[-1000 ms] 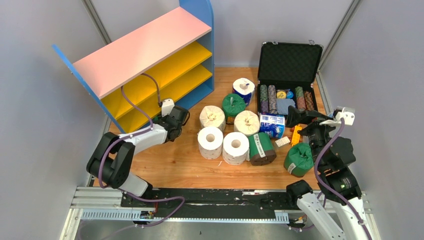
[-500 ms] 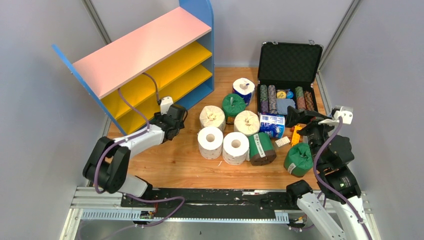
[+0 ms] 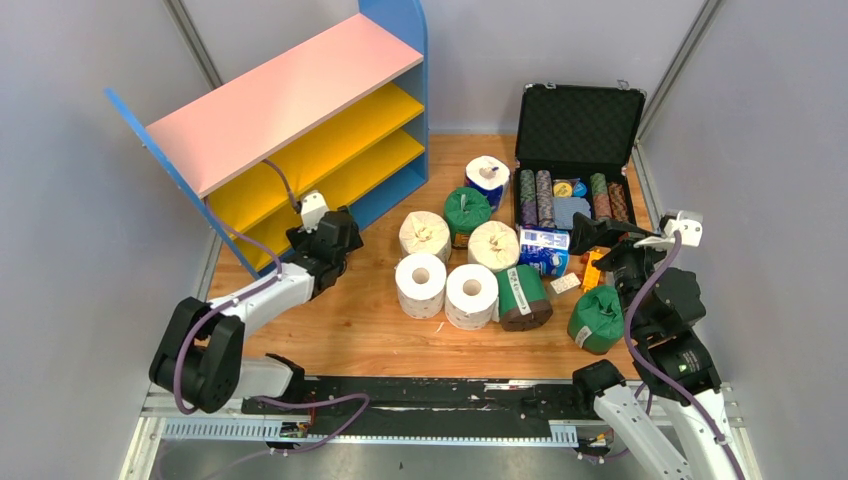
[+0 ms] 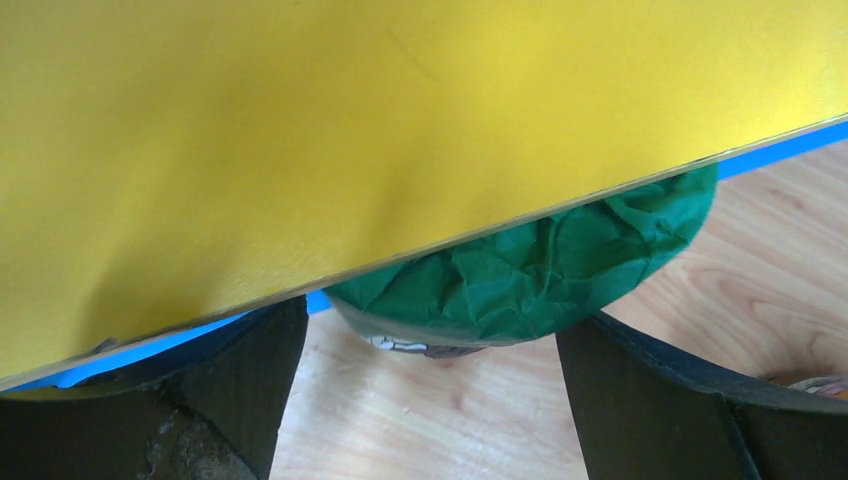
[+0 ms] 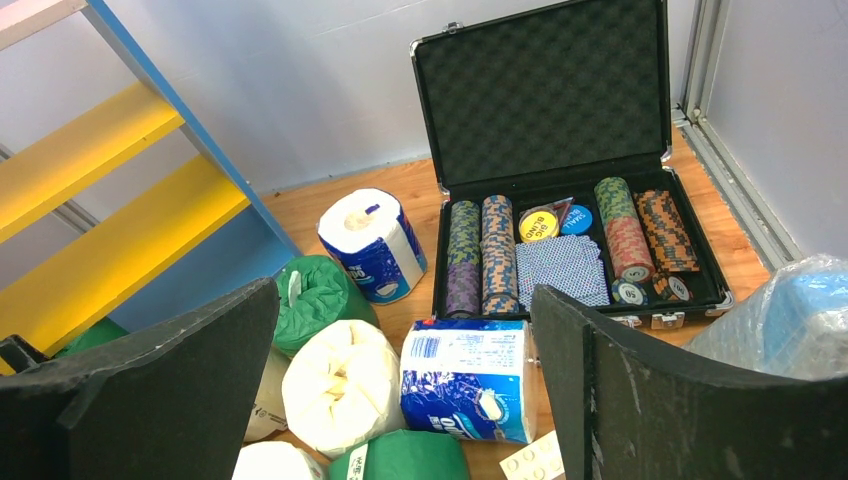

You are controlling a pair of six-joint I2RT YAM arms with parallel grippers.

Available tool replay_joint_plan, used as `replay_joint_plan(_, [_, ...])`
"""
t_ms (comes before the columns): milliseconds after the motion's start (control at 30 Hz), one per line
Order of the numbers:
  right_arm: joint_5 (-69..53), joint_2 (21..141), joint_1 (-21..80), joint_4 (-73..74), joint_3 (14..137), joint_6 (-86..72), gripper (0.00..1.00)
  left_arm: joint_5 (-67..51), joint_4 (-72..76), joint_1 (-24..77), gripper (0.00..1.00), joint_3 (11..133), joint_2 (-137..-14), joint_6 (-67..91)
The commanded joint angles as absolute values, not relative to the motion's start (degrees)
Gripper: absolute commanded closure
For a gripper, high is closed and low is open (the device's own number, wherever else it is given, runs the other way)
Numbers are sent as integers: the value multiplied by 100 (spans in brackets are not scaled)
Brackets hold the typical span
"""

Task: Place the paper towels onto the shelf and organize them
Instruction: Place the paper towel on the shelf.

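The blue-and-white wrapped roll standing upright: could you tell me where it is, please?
In the top view the blue-and-white wrapped roll stands right of centre, between the shelf and the open black case, just behind a green roll.

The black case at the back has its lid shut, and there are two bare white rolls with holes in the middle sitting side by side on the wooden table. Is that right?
Not quite. The black foam-lined case has its lid open, not shut; the top external view shows chip stacks inside. The two bare white rolls with hollow cores do sit side by side on the wooden table.
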State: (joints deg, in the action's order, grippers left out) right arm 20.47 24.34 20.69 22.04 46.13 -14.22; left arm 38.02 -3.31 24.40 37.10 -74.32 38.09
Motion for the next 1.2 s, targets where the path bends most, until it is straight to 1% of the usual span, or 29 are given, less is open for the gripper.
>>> replay_joint_plan(0, [2062, 2410, 2050, 2141, 4641, -1337, 0, 3843, 981, 2281, 0, 3574, -7683, 3706])
replay_joint_plan(133, [2065, 2408, 2053, 2138, 4641, -1336, 0, 3650, 1790, 2204, 0, 3305, -7710, 3249])
replay_joint_plan(300, [2020, 2433, 2055, 2143, 4649, -1344, 0, 3321, 2324, 2093, 1, 3195, -7879, 2936])
replay_joint_plan(467, [2012, 2440, 2051, 2141, 4649, -1345, 0, 2725, 2793, 2074, 12, 3265, -8210, 2552])
replay_joint_plan(600, [2019, 2438, 2053, 2143, 4649, -1336, 0, 2253, 3071, 2074, 18, 3445, -8509, 2305])
replay_joint_plan(667, [2028, 2435, 2051, 2144, 4641, -1336, 0, 2095, 3173, 2074, 19, 3535, -8633, 2227])
replay_joint_plan(700, [2030, 2437, 2053, 2143, 4647, -1329, 0, 2072, 3171, 2074, 19, 3602, -8693, 2212])
replay_joint_plan(733, [2026, 2437, 2048, 2142, 4646, -1327, 0, 2074, 3150, 2074, 15, 3629, -8710, 2199])
replay_joint_plan(767, [2031, 2441, 2048, 2144, 4641, -1327, 0, 2087, 3075, 2074, 7, 3669, -8703, 2204])
replay_joint_plan(833, [2035, 2436, 2044, 2144, 4641, -1319, 0, 2144, 2936, 2086, 2, 3682, -8604, 2210])
replay_joint_plan(967, [2013, 2449, 2056, 2143, 4649, -1327, 0, 2591, 2321, 2251, 0, 3738, -8237, 2230])
replay_joint_plan(1167, [2039, 2448, 2053, 2138, 4641, -1327, 0, 3296, 806, 2885, 1, 4048, -7776, 2476])
